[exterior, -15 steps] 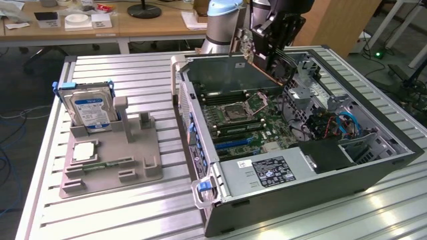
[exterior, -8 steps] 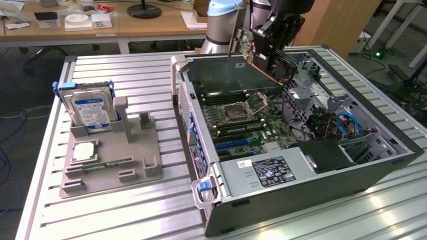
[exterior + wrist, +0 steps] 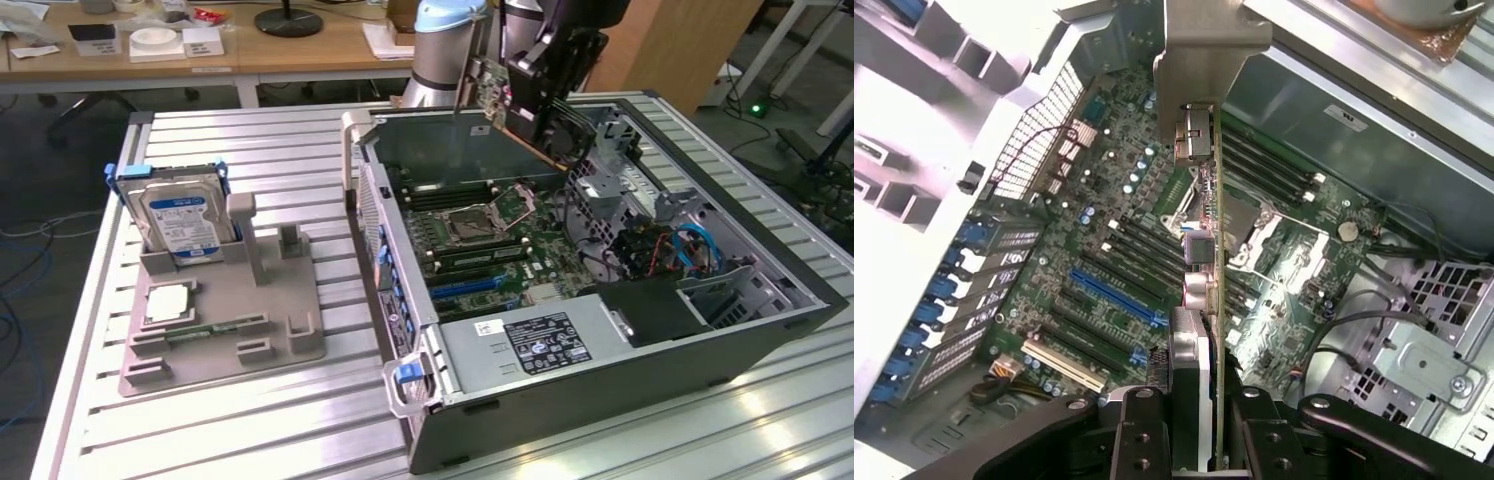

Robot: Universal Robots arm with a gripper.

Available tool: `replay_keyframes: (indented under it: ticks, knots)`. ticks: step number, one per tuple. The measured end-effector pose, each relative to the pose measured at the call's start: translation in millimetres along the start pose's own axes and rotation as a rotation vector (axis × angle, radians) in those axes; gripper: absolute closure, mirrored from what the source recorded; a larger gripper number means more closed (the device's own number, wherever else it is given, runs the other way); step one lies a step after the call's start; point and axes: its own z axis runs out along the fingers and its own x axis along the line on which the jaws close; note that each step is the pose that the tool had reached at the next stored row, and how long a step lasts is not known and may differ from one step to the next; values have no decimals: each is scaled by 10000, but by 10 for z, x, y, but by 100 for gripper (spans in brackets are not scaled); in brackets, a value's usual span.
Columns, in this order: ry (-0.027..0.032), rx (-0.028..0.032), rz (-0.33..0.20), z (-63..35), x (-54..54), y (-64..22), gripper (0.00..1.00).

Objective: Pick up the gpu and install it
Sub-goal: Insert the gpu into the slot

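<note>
The gpu (image 3: 486, 96) hangs tilted above the back of the open computer case (image 3: 400, 250), and my gripper (image 3: 541, 118) is shut on it. In the wrist view the gpu (image 3: 1206, 250) appears edge-on, its metal bracket (image 3: 1204, 40) at the far end. My gripper (image 3: 1199, 405) clamps the near end between its black fingers (image 3: 1144, 425). Below the card lies the motherboard (image 3: 1104, 200) with its blue expansion slot (image 3: 1116, 295) and black slots beside it. The card floats above the board and touches no slot.
The case holds a power supply (image 3: 534, 345) at the front and a drive cage with cables (image 3: 667, 250) on the exterior view's right. A grey holder (image 3: 227, 320) on the exterior view's left carries a blue-labelled hard drive (image 3: 184, 222), a memory stick (image 3: 214, 328) and a square chip (image 3: 170, 300).
</note>
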Motion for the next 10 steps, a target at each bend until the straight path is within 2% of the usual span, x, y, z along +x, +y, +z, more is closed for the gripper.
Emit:
replay_keyframes:
  ticks: [10]
  knots:
    - [35,-11,-728,-1,2,-3,71]
